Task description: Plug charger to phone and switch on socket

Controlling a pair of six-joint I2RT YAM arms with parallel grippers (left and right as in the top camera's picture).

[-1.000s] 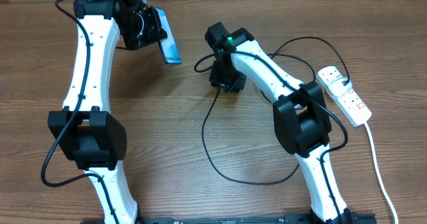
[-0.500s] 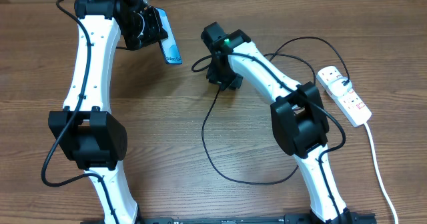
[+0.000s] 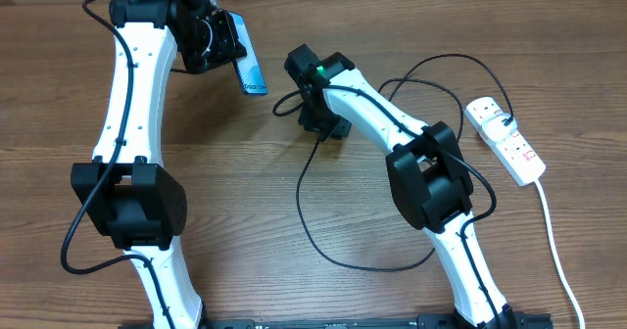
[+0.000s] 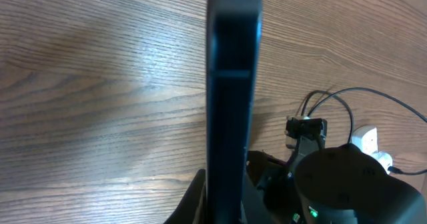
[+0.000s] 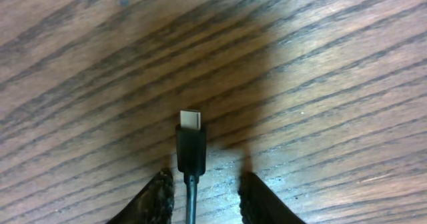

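My left gripper point(image 3: 220, 40) is shut on the phone point(image 3: 253, 67) and holds it off the table at the back left, blue screen tilted toward the middle. The left wrist view shows the phone point(image 4: 232, 84) edge-on as a dark bar rising from the gripper point(image 4: 230, 184). The charger's black connector tip point(image 5: 191, 144) lies on the wood, pointing away from my right gripper point(image 5: 203, 187). Its thin cable runs back between the fingers point(image 5: 159, 197), close to the left one, with a gap on the right. In the overhead view the right gripper point(image 3: 315, 123) hovers just right of the phone.
The white socket point(image 3: 505, 140) lies at the right edge, its thick white cord point(image 3: 554, 241) running toward the front. The charger's black cable point(image 3: 304, 211) loops across the middle of the wooden table point(image 3: 245, 221) and under the right arm.
My right gripper has moved left toward the phone, and its fingers have drawn closer around the cable. The left arm and the phone have stayed still.
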